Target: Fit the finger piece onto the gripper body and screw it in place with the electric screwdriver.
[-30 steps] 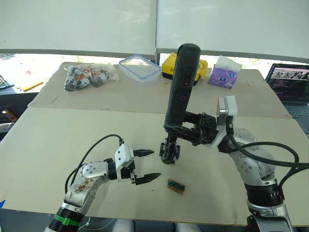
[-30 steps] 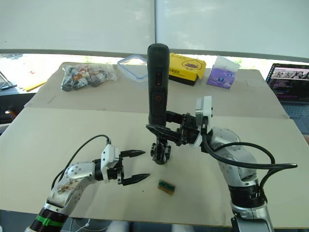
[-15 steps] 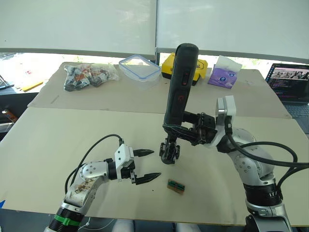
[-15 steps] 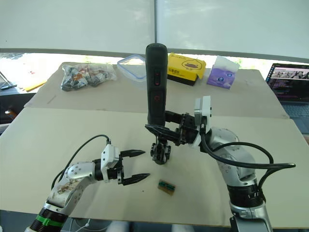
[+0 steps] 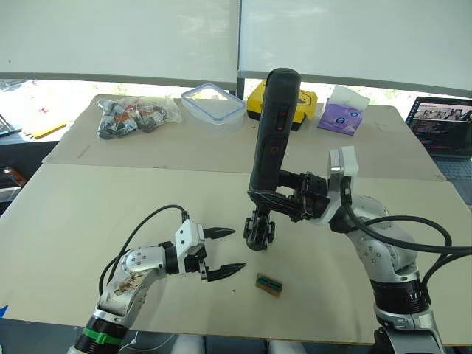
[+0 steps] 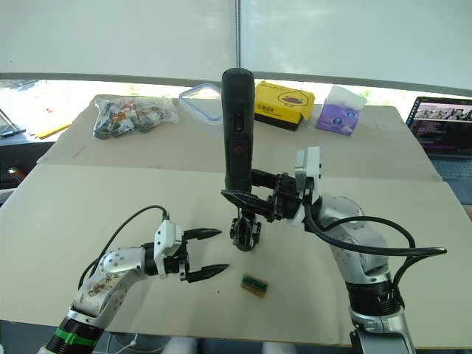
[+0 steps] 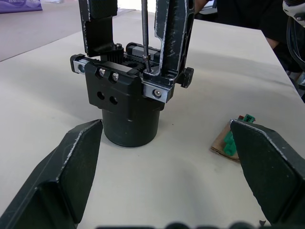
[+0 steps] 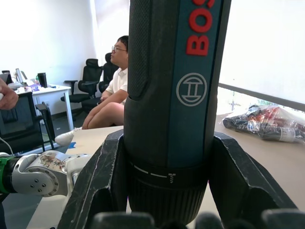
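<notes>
The pale desk (image 5: pixel 110 214) carries everything. On its far part lie a bag of small parts (image 5: pixel 136 116), a clear plastic box (image 5: pixel 214 103), a yellow carton (image 5: pixel 259 103), a purple tissue pack (image 5: pixel 339 116) and, at the far right edge, a laptop (image 5: pixel 445 125).

The electric screwdriver (image 5: pixel 274 133) stands nearly upright over the desk's middle, clamped low on its barrel by the right claw (image 5: pixel 284 200), whose fingers (image 8: pixel 102 191) press on either side of it (red lettering shows on the barrel). Its thin metal bit comes down onto the top of the gripper body (image 7: pixel 128 102), which sits upright on the desk just under the tool.

The left claw (image 5: pixel 221 252) hovers near the desk, just left of the gripper body, fingers (image 7: pixel 66 167) spread wide with nothing between them.

A small green-and-tan block (image 5: pixel 268 283) lies nearer, right of the left claw.
</notes>
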Controlling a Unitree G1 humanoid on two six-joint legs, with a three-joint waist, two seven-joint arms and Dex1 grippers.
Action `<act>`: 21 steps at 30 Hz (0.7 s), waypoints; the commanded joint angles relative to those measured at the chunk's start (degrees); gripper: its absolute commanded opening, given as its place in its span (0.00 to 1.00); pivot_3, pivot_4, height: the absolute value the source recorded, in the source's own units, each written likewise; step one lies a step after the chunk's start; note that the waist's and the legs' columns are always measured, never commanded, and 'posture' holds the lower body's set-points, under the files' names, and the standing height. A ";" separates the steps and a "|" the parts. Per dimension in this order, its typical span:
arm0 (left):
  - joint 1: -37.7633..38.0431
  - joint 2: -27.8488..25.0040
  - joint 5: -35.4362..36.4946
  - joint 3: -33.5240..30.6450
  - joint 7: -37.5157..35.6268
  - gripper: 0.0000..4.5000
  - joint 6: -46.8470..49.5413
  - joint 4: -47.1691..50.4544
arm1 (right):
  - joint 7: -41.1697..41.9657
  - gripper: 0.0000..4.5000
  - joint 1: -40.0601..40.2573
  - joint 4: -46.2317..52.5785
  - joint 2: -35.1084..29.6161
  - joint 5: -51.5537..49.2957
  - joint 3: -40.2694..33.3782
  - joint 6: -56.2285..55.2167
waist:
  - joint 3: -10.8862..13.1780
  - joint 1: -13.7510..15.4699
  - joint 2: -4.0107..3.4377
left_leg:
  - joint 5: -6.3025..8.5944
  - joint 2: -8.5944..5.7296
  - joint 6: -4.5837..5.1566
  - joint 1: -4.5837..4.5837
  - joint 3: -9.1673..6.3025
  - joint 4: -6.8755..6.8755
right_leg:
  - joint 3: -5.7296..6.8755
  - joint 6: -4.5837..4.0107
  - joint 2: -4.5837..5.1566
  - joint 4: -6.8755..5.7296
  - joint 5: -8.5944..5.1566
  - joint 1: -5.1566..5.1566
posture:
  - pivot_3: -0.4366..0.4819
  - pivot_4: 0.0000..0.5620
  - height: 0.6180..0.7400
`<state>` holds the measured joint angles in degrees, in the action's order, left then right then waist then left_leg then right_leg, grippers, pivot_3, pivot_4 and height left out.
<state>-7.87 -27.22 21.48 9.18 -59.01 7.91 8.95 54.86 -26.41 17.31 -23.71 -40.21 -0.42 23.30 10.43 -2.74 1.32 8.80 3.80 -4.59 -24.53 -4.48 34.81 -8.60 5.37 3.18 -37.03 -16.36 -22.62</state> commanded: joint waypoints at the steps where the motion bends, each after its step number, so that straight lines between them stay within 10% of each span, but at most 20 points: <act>1: -0.77 1.00 -0.73 0.00 1.79 1.00 0.21 -0.34 | 0.28 0.43 -1.42 1.58 -0.25 -0.40 -0.32 -0.78 | 0.00 0.01 0.00 | 0.00 0.00 0.00 0.00 0.00 0.00 | 0.00 0.00 0.00 0.00 0.00 0.00 | 0.48 0.27 1.00; 21: -9.15 6.86 -7.06 5.74 6.16 1.00 2.28 -8.69 | -1.12 0.43 -2.96 3.31 -0.72 -1.25 -0.34 1.70 | 0.00 -0.07 0.00 | 0.00 -0.01 0.00 -0.01 -0.01 0.00 | 0.00 0.04 -0.01 0.00 0.03 0.01 | 0.48 0.27 1.00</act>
<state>-16.16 -20.81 14.97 14.90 -53.25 10.47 -0.04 53.96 -27.86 17.56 -24.10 -40.22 0.07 25.56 10.43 -2.81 1.32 8.80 3.79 -4.59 -24.54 -4.50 34.81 -8.59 5.41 3.17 -37.03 -16.33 -22.62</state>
